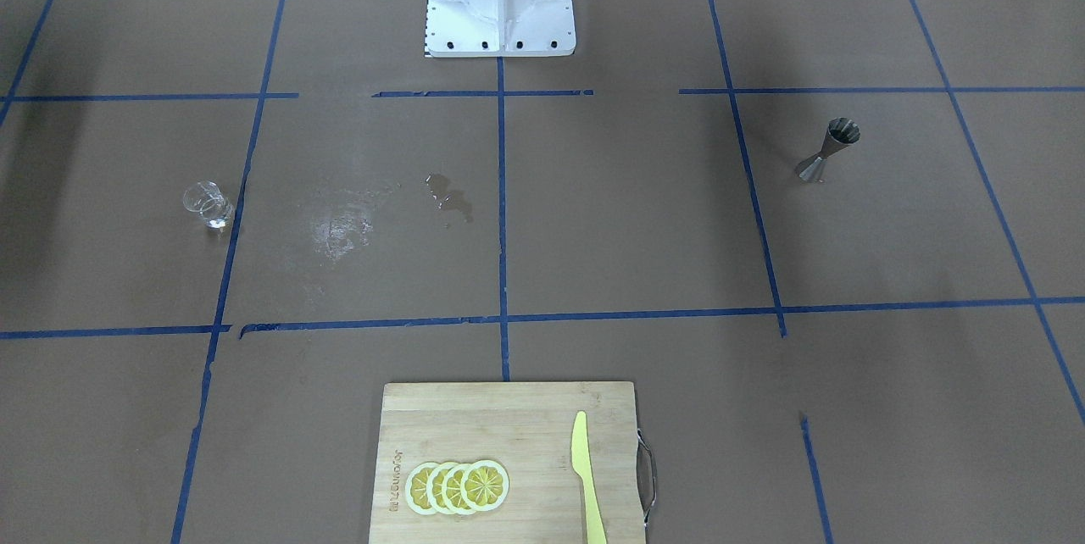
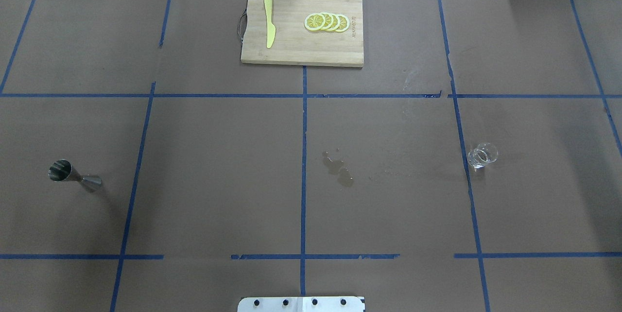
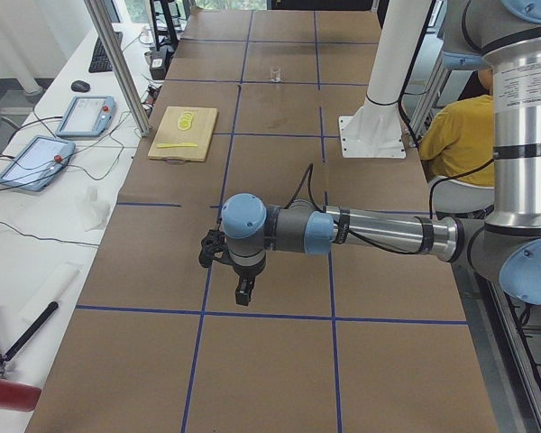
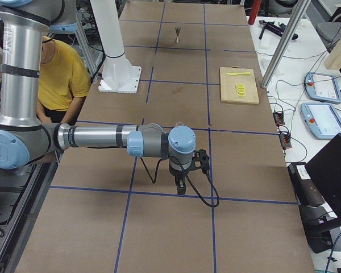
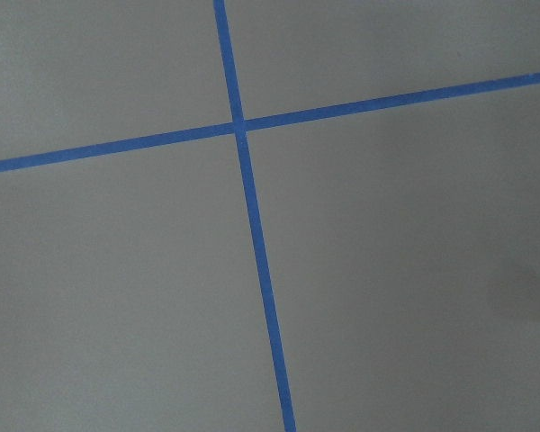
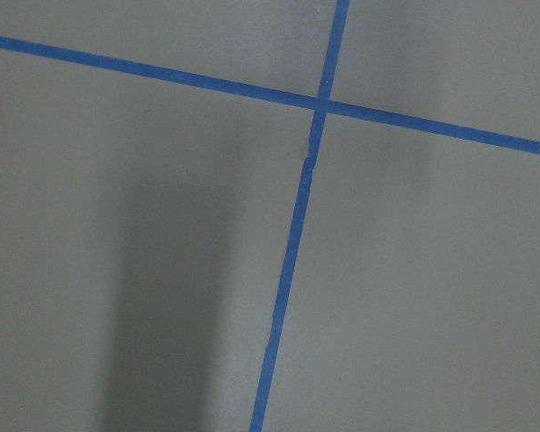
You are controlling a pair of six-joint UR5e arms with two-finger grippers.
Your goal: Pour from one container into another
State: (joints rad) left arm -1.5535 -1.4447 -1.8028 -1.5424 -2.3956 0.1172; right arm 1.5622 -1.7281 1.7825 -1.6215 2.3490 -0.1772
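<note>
Wet puddle (image 2: 338, 170) between glass cup (image 2: 482, 155) and jigger (image 2: 74, 176), cutting board (image 2: 291, 52) beyond

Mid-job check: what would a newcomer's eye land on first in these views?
The cutting board at the table edge far from the robot is the brightest thing, with lemon slices and a yellow knife on it. Next, the jigger stands alone on the robot's left and the glass cup far off on its right. A small puddle lies between them, nearer the cup.
</note>
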